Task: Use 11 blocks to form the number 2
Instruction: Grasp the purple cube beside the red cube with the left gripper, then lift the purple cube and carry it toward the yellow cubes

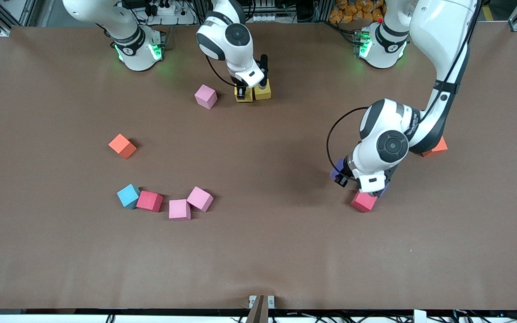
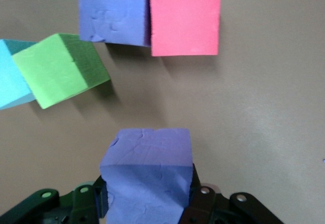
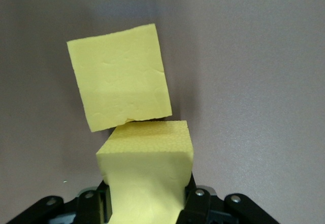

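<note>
While held: the left gripper (image 2: 147, 203) clamps a purple foam cube (image 2: 147, 178); the right gripper (image 3: 147, 203) clamps a yellow foam cube (image 3: 147, 178).
Risk: the held yellow cube could nudge its touching twin yellow foam cube (image 3: 122, 76) (already skewed).

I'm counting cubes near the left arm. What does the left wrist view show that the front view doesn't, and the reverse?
Only the left wrist view: a green cube and a light blue cube, both hidden under the arm in the front view.
Only the front view: the right gripper shut on a yellow cube, and the orange cube.
Both: the left gripper shut on a purple cube, with the red cube beside it.
</note>
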Controlling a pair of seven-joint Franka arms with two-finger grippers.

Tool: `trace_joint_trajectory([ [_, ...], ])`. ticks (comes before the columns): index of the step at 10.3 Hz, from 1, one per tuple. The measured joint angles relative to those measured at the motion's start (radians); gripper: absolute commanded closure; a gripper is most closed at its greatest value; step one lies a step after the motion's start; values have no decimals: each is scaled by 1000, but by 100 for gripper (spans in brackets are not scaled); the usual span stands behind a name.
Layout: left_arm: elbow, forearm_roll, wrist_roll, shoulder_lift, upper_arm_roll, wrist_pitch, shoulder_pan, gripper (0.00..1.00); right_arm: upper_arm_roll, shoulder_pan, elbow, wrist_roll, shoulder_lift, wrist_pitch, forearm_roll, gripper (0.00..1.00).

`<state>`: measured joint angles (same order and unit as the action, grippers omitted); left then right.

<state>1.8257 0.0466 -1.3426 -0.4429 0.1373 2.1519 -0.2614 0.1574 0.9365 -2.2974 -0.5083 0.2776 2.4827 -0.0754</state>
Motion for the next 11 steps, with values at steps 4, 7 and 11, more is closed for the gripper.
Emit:
trace_joint_trajectory([
  [4, 14, 0, -3, 23, 0, 1, 2, 82, 16, 0, 1, 0, 3, -1, 0, 52],
  [7, 12, 0, -22, 24, 0, 4, 4, 83, 22, 1, 1, 0, 8, -1, 0, 52],
  [11, 12, 0, -97, 37, 0, 3, 4, 83, 22, 0, 1, 18, 10, -1, -2, 52],
])
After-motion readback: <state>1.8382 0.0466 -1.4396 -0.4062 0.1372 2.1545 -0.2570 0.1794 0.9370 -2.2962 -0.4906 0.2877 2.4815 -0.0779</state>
